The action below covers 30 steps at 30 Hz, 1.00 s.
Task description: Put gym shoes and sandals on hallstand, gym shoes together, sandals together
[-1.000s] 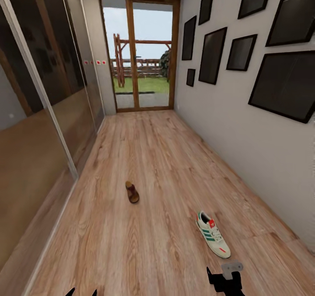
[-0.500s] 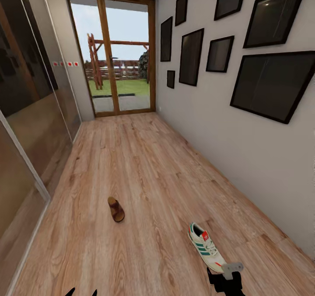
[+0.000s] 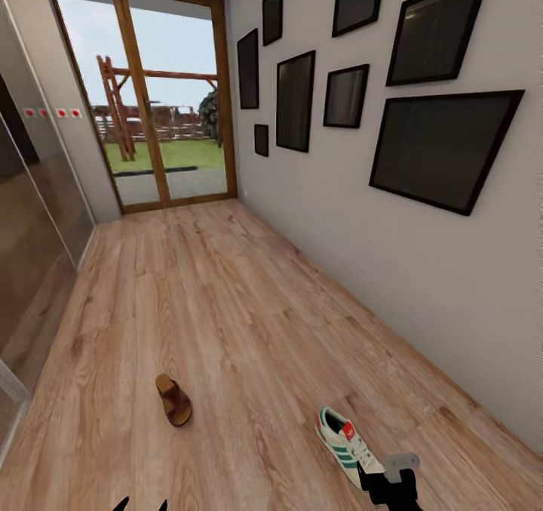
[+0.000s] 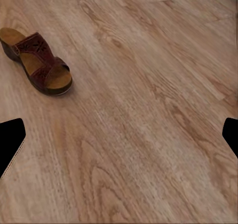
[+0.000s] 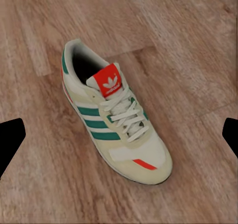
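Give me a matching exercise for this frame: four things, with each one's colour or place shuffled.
1 gym shoe
2 sandal
3 picture frames
4 glass door

a far end of the corridor
b dark reddish-brown
c white with green stripes
d hanging on the wall

Pairs: 1-c, 2-b, 3-d, 4-a

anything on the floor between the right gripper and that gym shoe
Nothing visible does. In the right wrist view the gym shoe lies alone on bare floor planks, framed by the open right gripper. In the head view the sandal lies well off toward the robot's left, out of the way.
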### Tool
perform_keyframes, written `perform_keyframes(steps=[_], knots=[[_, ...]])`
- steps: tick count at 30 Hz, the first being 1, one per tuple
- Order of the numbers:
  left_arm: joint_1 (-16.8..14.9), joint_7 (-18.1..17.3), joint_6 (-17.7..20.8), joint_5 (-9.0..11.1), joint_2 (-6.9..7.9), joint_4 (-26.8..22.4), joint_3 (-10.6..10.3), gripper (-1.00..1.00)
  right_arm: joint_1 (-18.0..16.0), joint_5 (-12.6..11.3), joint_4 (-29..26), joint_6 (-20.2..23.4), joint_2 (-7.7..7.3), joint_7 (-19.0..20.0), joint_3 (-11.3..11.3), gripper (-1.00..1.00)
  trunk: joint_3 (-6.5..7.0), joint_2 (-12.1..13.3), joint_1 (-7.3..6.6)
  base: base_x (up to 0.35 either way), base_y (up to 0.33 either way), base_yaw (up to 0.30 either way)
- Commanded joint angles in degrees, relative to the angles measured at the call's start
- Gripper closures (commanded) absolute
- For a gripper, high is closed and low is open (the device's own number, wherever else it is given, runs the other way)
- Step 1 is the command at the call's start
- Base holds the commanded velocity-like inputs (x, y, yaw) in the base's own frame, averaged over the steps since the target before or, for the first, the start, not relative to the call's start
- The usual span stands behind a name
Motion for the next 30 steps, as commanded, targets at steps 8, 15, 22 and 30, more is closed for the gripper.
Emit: perform_keyframes(steps=[8, 15, 22, 30], knots=[[-0.04, -0.55, -0.04, 0.04, -0.02, 0.05, 0.37, -1.00, -0.06, 0.58, 0.07, -0.21, 0.02, 0.03, -0.48, -1.00, 0.22, -0.02, 0.02, 0.257, 0.209, -0.283], [-0.04, -0.56, -0.04, 0.09, -0.01, 0.05, 0.37, -1.00, -0.06, 0.58, 0.07, -0.21, 0.02, 0.03, -0.48, -1.00, 0.46, -0.02, 0.02, 0.199, 0.203, -0.283], [-0.04, -0.53, -0.04, 0.13, 0.03, 0.05, 0.37, -1.00, -0.06, 0.58, 0.07, -0.21, 0.02, 0.03, -0.48, -1.00, 0.70, -0.02, 0.02, 0.154, 0.218, -0.283], [-0.04, -0.56, -0.04, 0.13, 0.04, 0.05, 0.37, -1.00, -0.06, 0.58, 0.07, -0.21, -0.03, 0.03, -0.48, -1.00, 0.97, -0.02, 0.02, 0.089, 0.199, -0.283]])
